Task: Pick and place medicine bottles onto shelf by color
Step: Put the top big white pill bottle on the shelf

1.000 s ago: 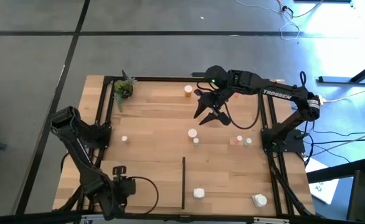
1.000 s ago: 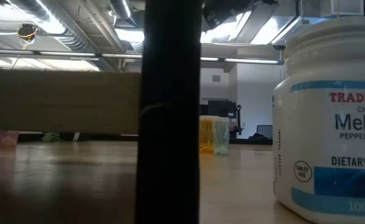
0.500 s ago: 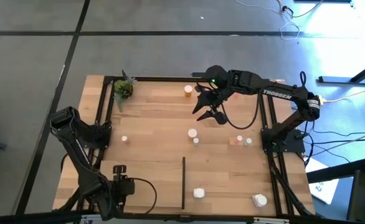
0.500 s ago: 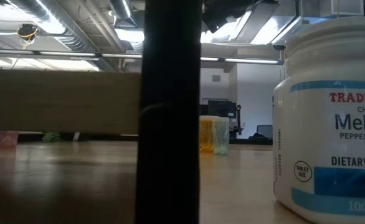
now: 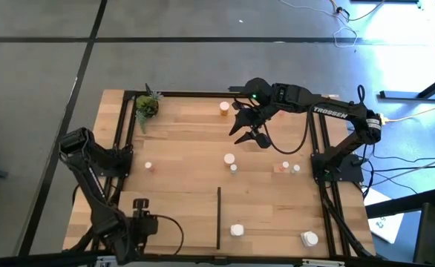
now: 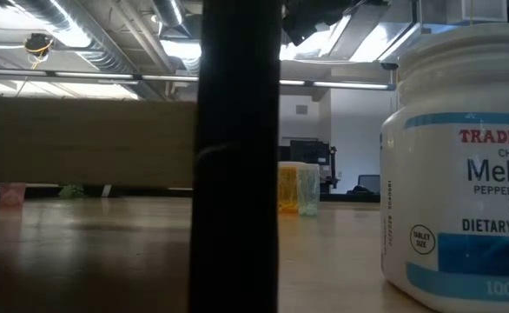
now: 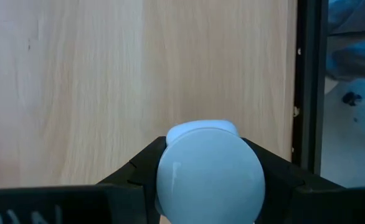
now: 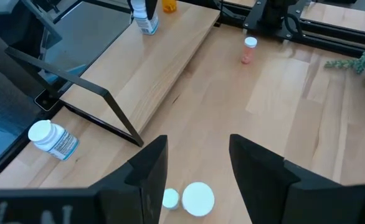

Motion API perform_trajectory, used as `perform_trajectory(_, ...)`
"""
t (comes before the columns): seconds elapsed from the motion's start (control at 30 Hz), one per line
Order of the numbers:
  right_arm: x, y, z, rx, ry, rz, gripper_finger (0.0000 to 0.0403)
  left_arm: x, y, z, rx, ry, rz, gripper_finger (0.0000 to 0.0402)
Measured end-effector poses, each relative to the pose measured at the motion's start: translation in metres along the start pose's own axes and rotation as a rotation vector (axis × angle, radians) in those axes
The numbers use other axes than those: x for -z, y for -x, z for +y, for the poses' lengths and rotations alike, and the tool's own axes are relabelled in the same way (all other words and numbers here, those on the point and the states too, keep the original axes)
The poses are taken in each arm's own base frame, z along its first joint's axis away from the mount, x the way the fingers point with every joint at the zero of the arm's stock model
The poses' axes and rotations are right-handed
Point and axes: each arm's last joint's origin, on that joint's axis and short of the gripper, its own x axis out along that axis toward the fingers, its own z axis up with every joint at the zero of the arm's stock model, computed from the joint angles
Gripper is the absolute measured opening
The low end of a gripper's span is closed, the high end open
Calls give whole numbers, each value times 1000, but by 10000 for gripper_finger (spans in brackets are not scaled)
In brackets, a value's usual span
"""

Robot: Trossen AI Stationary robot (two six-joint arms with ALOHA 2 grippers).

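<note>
My left gripper is over the shelf's near left part, beside the black rail, shut on a white bottle. My right gripper hangs open above the table's far middle. Below it stand a white-capped bottle and a smaller one, both untouched. Other medicine bottles stand on the light-wood table: an orange one at the far edge, a small one at the left, two at the right, and two white ones near the front. My left gripper pinches the white bottle by the sides of its round top, one finger on each side. The fingers come from above, pointing down. The round top hides the bottle's base, so I cannot tell whether it stands on the board or hangs clear.
The shelf's black support frame runs from the near edge toward the middle and fills the low view as a dark post. A green plant stands at the far left corner. A large white labelled bottle is close to the low camera.
My right gripper has swung its fingers a little toward the far edge, staying open over the same spot. My left wrist has turned slightly with the bottle still held. The bottles on the table have not moved.
</note>
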Motion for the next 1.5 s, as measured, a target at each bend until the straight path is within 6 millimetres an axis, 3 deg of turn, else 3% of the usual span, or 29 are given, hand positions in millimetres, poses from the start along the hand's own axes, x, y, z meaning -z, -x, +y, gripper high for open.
perform_trajectory(1.5,0,0,0,1,2,-2,174,2,1,-1,3,-59,3,168)
